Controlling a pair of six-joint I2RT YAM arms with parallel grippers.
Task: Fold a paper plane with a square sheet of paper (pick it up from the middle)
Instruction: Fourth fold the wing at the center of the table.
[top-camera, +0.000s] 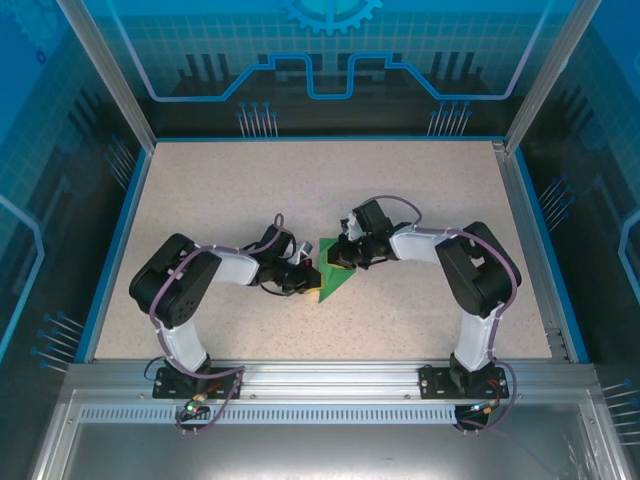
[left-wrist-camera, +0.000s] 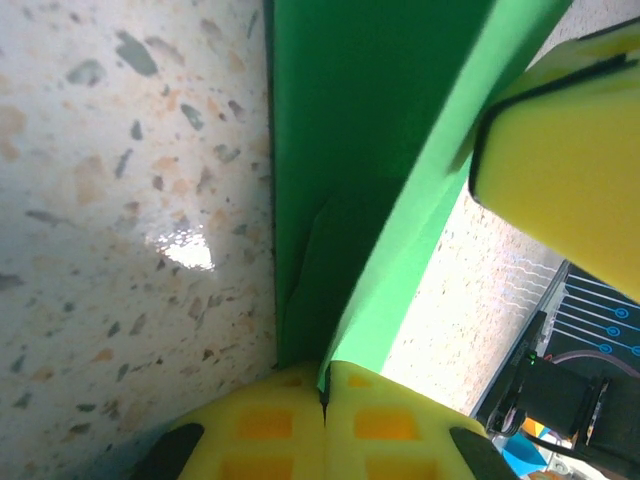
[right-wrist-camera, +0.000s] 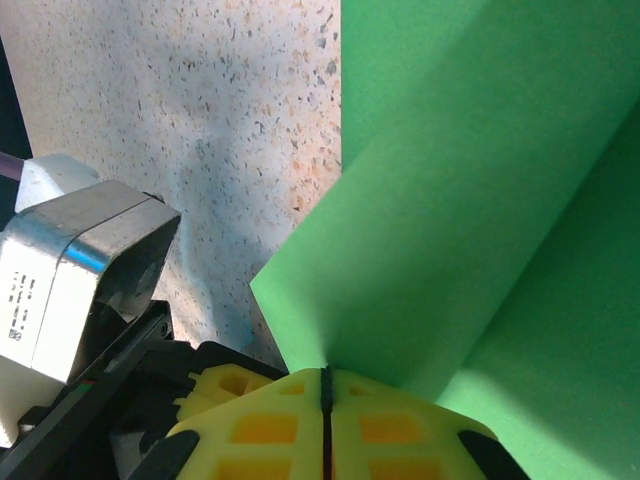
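Note:
The square sheet of paper (top-camera: 333, 281) is bright green and lies partly folded at the table's middle, between the two arms. My left gripper (top-camera: 308, 275) comes at it from the left. In the left wrist view its yellow fingers (left-wrist-camera: 270, 425) are pressed together on the sheet's (left-wrist-camera: 350, 120) raised edge, at the left gripper (left-wrist-camera: 323, 392). My right gripper (top-camera: 343, 263) comes from the right, and its yellow finger (left-wrist-camera: 560, 170) shows close by. In the right wrist view the right gripper (right-wrist-camera: 325, 375) is shut on a lifted flap of the sheet (right-wrist-camera: 480, 200).
The speckled tabletop (top-camera: 220, 190) is bounded by a blue rim (top-camera: 118, 230) and clear walls. An aluminium rail (top-camera: 320, 375) runs along the near edge, holding both arm bases. The left arm's grey wrist housing (right-wrist-camera: 75, 260) sits close to the right gripper.

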